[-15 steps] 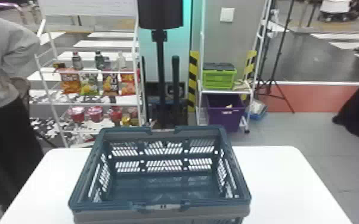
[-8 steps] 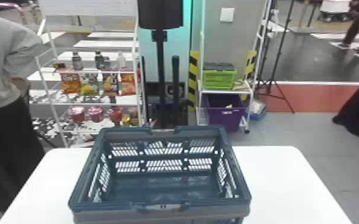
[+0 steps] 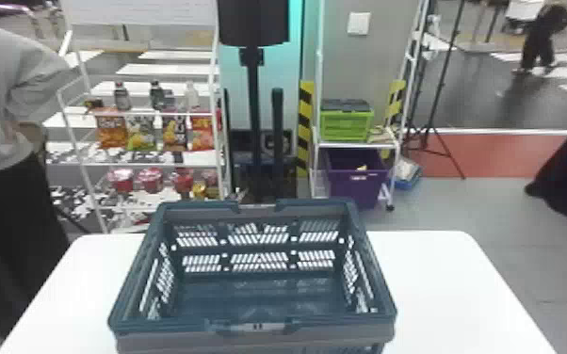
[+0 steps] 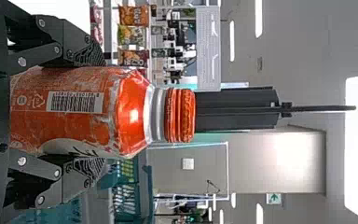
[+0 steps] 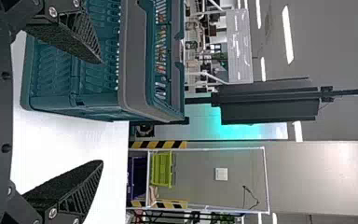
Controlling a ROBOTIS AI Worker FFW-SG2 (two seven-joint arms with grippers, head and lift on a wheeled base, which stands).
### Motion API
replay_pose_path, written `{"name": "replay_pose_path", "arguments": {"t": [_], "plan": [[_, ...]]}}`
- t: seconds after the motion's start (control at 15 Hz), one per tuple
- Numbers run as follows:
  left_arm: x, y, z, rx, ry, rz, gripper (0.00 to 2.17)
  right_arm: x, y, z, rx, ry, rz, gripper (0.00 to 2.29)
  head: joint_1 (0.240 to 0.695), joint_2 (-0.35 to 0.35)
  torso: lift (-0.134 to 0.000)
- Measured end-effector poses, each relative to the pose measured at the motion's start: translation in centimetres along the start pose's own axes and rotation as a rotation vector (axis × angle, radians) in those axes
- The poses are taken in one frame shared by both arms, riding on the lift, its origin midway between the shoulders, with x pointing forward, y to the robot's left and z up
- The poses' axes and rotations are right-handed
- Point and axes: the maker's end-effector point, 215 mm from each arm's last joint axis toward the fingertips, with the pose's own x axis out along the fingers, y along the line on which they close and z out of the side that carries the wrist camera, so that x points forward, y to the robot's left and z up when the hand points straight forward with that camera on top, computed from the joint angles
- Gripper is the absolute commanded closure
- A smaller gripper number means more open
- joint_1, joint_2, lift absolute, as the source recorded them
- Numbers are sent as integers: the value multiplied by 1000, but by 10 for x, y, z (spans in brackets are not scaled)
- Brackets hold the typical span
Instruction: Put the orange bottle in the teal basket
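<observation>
Left wrist view: holding orange bottle upright in L gripper, part-open & snug round its body, w/ R gripper wide open & empty, teal basket on tbl btwn L & R edges.

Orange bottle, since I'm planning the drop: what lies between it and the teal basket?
The left wrist view shows one finger of the left tool partly between the bottle and basket.
</observation>
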Motion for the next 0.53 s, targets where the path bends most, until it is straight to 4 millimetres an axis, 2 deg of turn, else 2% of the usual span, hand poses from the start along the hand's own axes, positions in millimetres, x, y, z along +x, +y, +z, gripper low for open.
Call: {"name": "replay_pose_path", "arguments": {"t": [0.2,0.53], "plan": [[22,15,28,21,-12,15,586,1,-3,-3,-2,5,-6,130,499,0,0],[71,55,46,52,40,66,586,5,-8,-13,-6,28,-16,130,499,0,0]]}}
